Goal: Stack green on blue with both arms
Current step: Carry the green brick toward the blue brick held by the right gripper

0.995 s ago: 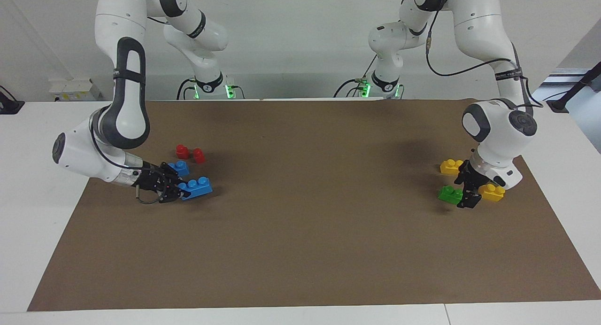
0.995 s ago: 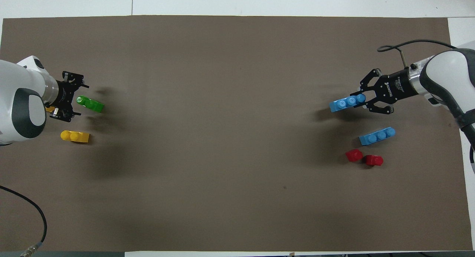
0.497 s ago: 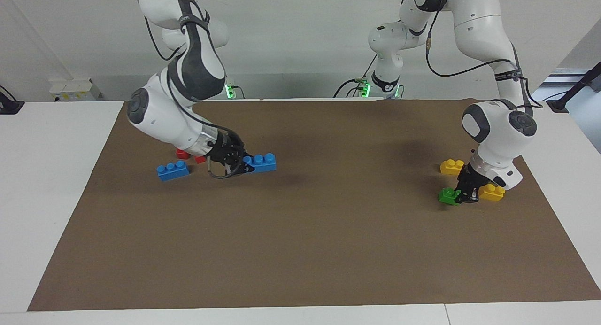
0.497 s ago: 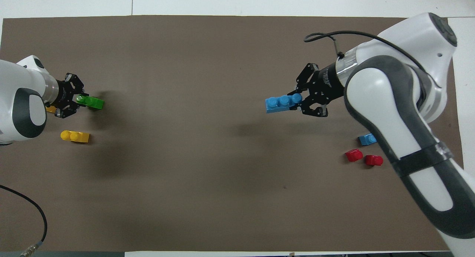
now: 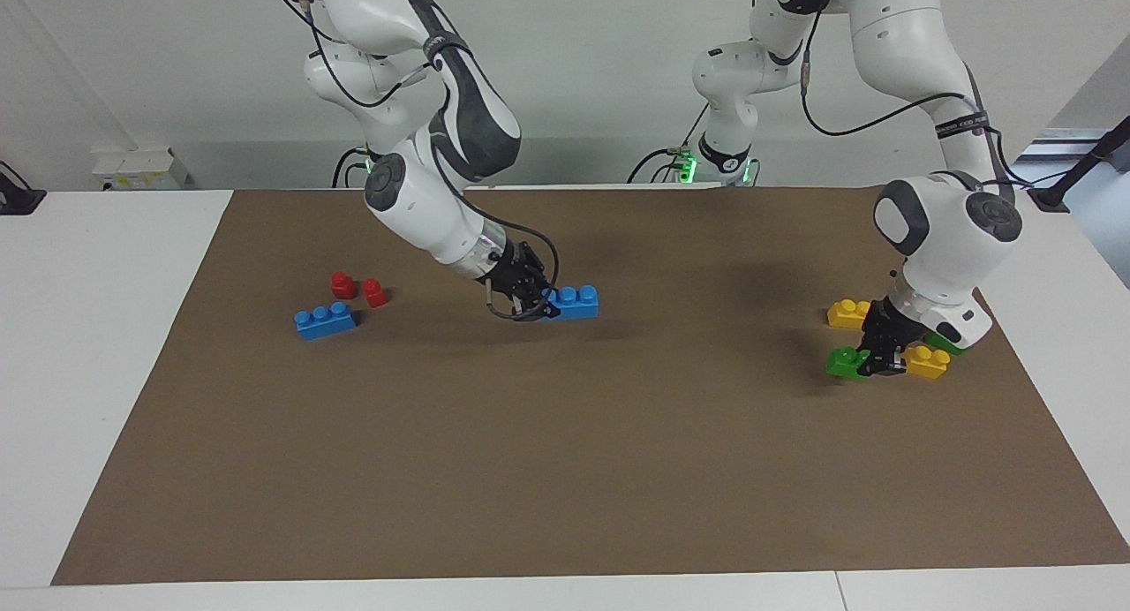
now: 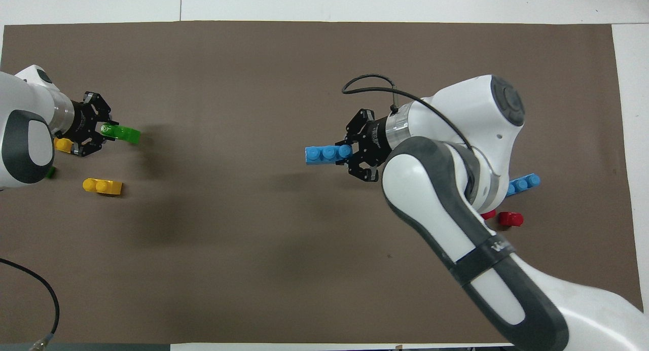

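Right tool (image 5: 540,308) clamped on blue three-stud brick (image 5: 574,301) above brown mat (image 5: 565,470) centre, left tool (image 5: 874,361) gripping green two-stud brick (image 5: 846,363) beside yellow bricks (image 5: 925,362).

1. Green brick (image 5: 846,362), small and studded, clamped at one end in the left gripper (image 5: 874,361), jutting from its fingertips;
2. Blue brick (image 5: 574,301), three studs, level, gripped endwise by the right gripper (image 5: 540,304) over the mat's middle.

You see only a green sliver (image 5: 941,340) under the left arm's wrist (image 5: 937,315) at right of the facing view; the rest is hidden. In the overhead view the right arm (image 6: 446,209) covers one red piece (image 6: 488,215) almost fully and one end of the blue brick (image 6: 522,183) beside it.
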Robot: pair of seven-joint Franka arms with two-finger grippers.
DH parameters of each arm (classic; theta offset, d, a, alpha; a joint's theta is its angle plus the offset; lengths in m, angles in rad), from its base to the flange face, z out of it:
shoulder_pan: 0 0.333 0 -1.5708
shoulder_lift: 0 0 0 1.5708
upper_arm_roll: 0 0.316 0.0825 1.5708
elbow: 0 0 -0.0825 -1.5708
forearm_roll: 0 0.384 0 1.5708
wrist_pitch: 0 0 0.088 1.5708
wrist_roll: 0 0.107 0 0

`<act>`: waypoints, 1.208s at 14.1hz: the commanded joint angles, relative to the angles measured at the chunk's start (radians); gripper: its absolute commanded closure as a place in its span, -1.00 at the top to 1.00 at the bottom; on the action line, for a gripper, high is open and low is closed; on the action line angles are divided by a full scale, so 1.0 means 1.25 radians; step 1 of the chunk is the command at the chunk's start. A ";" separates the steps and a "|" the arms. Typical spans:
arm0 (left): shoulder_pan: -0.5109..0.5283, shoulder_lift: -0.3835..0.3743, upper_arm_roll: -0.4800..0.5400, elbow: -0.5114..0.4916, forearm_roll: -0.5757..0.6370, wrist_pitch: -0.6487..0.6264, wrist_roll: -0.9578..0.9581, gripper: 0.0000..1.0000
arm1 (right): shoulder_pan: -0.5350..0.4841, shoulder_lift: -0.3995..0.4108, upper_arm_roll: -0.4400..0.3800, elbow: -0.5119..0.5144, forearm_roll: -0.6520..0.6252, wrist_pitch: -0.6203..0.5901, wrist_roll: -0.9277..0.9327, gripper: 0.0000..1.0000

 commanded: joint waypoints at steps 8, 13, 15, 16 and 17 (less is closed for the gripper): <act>-0.244 -0.175 0.008 -0.019 0.002 -0.207 -0.379 -1.00 | 0.146 -0.001 -0.003 -0.156 0.106 0.291 0.058 -1.00; -0.388 -0.192 0.010 -0.051 0.009 -0.182 -0.576 -1.00 | 0.160 0.016 -0.003 -0.173 0.106 0.325 0.058 -1.00; -0.435 -0.205 0.010 -0.079 0.014 -0.153 -0.622 -1.00 | 0.160 0.031 -0.003 -0.174 0.106 0.332 0.032 -1.00; -0.453 -0.214 0.010 -0.102 0.015 -0.133 -0.629 -1.00 | 0.160 0.033 -0.003 -0.184 0.106 0.340 0.027 -1.00; -0.470 -0.224 0.010 -0.126 0.015 -0.109 -0.640 -1.00 | 0.160 0.033 -0.002 -0.192 0.106 0.355 0.027 -1.00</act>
